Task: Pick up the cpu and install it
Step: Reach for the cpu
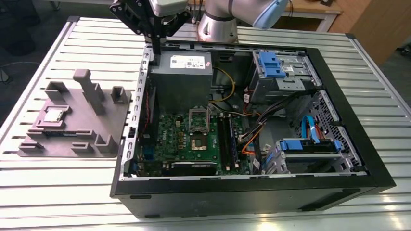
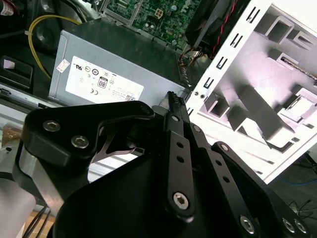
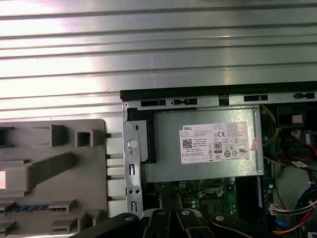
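Exterior view high over case (image 1: pixel 257 195); both wrist views share PSU (image 2: pixel 124 52) (image 3: pixel 208 168).

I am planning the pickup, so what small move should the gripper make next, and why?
Probably shift toward the exterior view's left: the gripper hangs empty over the rim of the computer case, while the chip lies apart on the grey tray.

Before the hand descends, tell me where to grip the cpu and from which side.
Take the cpu by two opposite thin edges, coming straight down from above. It lies flat, shiny top up, on the grey tray, whose upright blocks would likely hinder a sideways approach.
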### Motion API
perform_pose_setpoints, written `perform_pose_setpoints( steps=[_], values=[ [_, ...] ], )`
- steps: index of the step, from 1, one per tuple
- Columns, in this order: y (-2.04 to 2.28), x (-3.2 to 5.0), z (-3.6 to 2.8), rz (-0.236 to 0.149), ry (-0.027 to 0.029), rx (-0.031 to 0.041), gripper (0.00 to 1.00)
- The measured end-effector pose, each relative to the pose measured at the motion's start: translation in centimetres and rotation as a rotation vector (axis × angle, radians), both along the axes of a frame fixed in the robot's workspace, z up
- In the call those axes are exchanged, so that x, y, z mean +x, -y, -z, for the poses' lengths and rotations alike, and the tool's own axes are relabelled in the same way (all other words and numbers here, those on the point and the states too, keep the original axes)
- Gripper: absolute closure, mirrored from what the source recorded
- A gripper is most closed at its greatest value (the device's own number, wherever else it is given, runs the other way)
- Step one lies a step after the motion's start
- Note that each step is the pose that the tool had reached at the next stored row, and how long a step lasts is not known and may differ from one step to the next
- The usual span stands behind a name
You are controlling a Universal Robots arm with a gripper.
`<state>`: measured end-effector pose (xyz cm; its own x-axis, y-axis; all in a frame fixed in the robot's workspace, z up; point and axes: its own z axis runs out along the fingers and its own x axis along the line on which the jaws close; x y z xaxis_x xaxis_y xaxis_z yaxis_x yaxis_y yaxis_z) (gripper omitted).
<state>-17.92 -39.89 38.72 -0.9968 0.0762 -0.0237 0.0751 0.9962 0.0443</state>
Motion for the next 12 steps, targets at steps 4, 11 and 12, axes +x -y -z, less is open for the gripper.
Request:
perform_pose_setpoints(
  steps=[4,11,12],
  values=[
    [0.0,-0.06,0.01,0.0,0.0,0.0,0.9],
    [0.0,-0.18,0.04,0.0,-0.0001,0.0,0.9],
    [0.0,-0.2,0.04,0.0,-0.0001,0.0,0.9]
  ],
)
